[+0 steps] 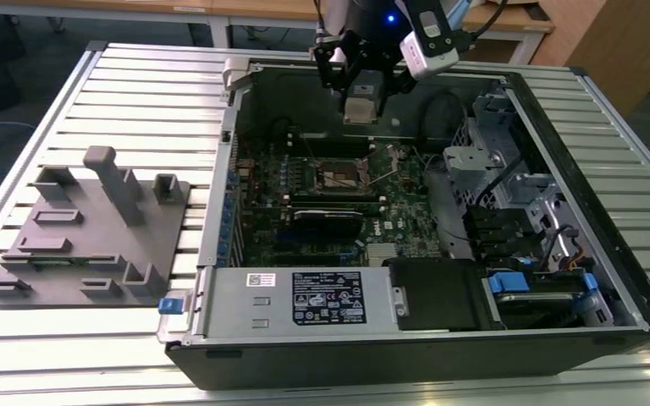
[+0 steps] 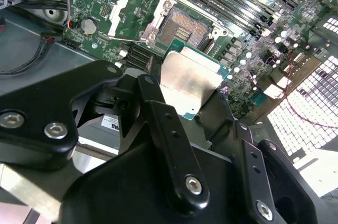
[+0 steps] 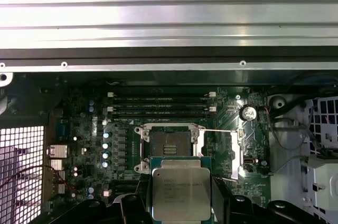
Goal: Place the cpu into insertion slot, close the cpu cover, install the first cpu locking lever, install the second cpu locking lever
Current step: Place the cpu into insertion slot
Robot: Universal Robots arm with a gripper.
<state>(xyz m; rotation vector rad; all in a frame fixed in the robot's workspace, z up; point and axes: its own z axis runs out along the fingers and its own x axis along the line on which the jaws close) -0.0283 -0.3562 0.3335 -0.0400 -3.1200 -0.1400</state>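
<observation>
End effector (image 1: 364, 98): pinching the cpu (image 2: 190, 80) by its edges, held in the air over the green board inside the open computer case (image 1: 302, 298).
Insertion slot (image 3: 169, 142): uncovered, apart from the cpu.
Cpu cover (image 3: 235, 152): swung open beside the slot.
Case: on slatted desk (image 1: 133, 85).

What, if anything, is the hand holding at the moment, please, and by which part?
The hand holds the cpu by two opposite side edges, clear of the insertion slot.
</observation>
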